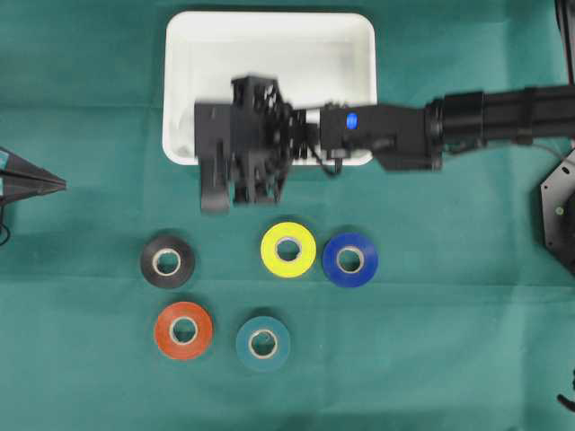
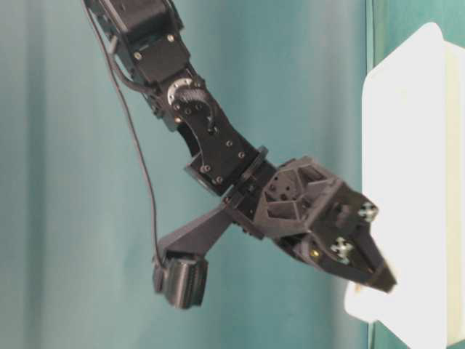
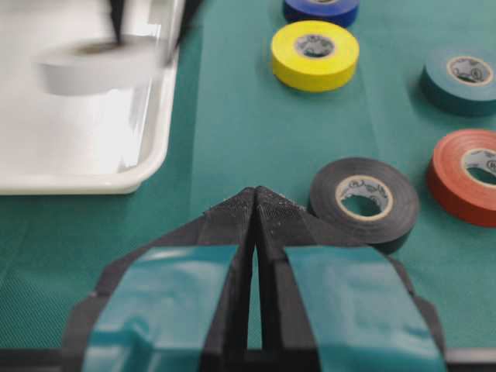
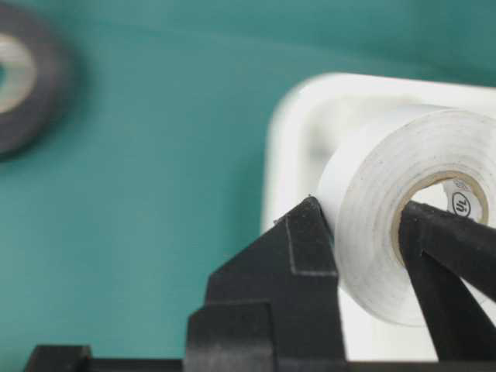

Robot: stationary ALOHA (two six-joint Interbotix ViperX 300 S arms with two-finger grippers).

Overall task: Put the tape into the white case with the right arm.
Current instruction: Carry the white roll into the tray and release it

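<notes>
White tape roll (image 4: 387,225): held in the right claw (image 4: 372,256), one finger pressed against the outer wall, the other passed through the core; the claw is closed down onto the roll's wall. In the left wrist view the roll (image 3: 97,66) is seen blurred, raised above the near corner of the white case (image 3: 77,182), not resting on its floor.

White case (image 1: 269,36): shallow rectangular tray with rounded corners, lying at 12 o'clock on the counter (image 1: 431,341) in the overhead view. Its lower edge is partly covered by the right arm (image 1: 485,112), which reaches in from 3 o'clock, its claw end over the case's lower left portion.

Other rolls, all flat on the green counter, at 6 o'clock from the case in the overhead view:
- black roll (image 1: 167,261), toward 9 o'clock of the group;
- yellow roll (image 1: 287,249), middle of the upper row;
- blue roll (image 1: 349,259), just beside the yellow roll at its 3 o'clock;
- red-orange roll (image 1: 183,330), at 6 o'clock from the black roll;
- teal roll (image 1: 262,342), at 3 o'clock from the red-orange roll.

Left claw (image 3: 254,203): marked with teal patches, fingertips pressed together, nothing between them; parked at the 9 o'clock edge of the overhead view, well apart from the case, pointed toward 3 o'clock.
</notes>
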